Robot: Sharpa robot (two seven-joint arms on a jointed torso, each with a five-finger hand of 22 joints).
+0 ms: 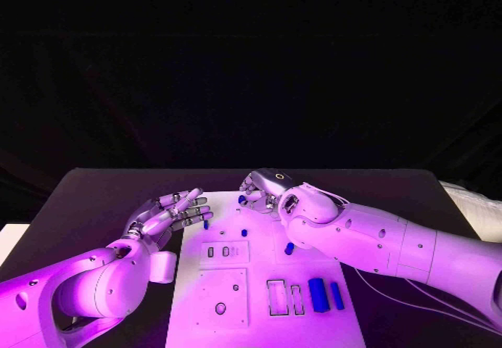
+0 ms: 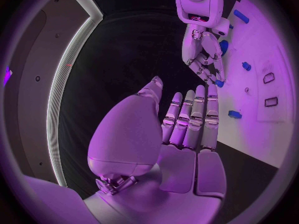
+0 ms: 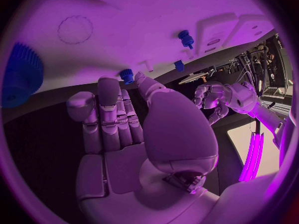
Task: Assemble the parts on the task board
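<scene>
As the head view looks down, the board lies mid-table with 2 blue bars near its right edge and several small blue pegs higher up; no writing is legible. The left hand, fingers spread and holding nothing, hovers at the board's left edge. The right hand reaches over the far end, fingertips at a peg; whether it grasps it I cannot tell

From the left wrist, 4 extended fingers point toward the board

From the right wrist, a blue gear and 3 pegs lie on the board; one peg sits at the fingertips

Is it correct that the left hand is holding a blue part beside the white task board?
Not quite. The left hand is beside the task board, but it holds nothing; its fingers are extended and apart. The left wrist view shows the bare palm most clearly.
</scene>
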